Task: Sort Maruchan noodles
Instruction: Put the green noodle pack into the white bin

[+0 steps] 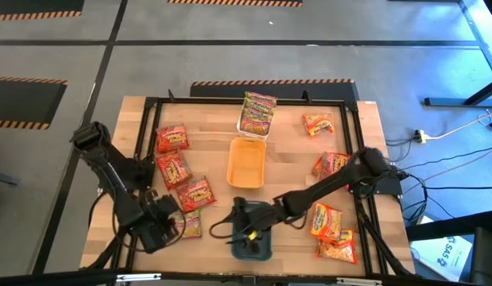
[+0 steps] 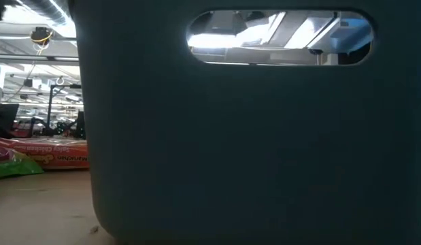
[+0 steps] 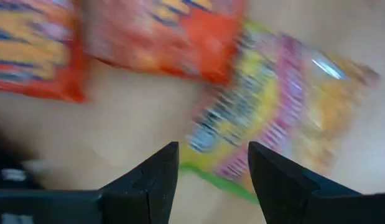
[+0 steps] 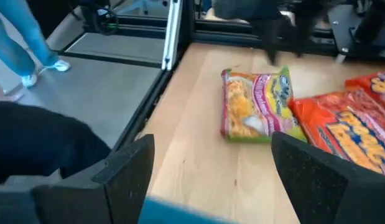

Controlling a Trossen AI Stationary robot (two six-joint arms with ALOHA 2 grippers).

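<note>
Packets of Maruchan noodles lay scattered over the wooden bench [image 1: 142, 111] in the high view. Three red packets [image 1: 172, 168] sat in a loose column at centre left, with a green-pink packet [image 1: 191, 225] just below them at lower left. Three more green-pink packets [image 1: 257, 113] rested stacked in the white tray [image 1: 242, 127] at top centre, directly above the orange tray [image 1: 246, 164], whose floor showed bare. Orange packets [image 1: 318, 124] lay toward the upper right and at centre right, and a cluster of orange packets [image 1: 331, 232] overlapped one another at lower right. The left gripper [image 1: 168, 225] hung at lower left, just beside the lone green-pink packet; in the left wrist view its fingers [image 3: 153, 180] stood apart with nothing between them, that packet [image 3: 267, 106] lying on the bench beyond them, next to the red ones. The right gripper [image 1: 244, 224] reached across to lower centre, over the teal tray [image 1: 263, 253]; in the right wrist view its fingers [image 4: 127, 171] were spread wide and held nothing, with the green-pink packet [image 4: 257, 106] farther off on the bench. In the low view the tray's dark wall [image 2: 251, 150] filled most of the frame, with a red packet [image 2: 50, 153] visible at far left.
</note>
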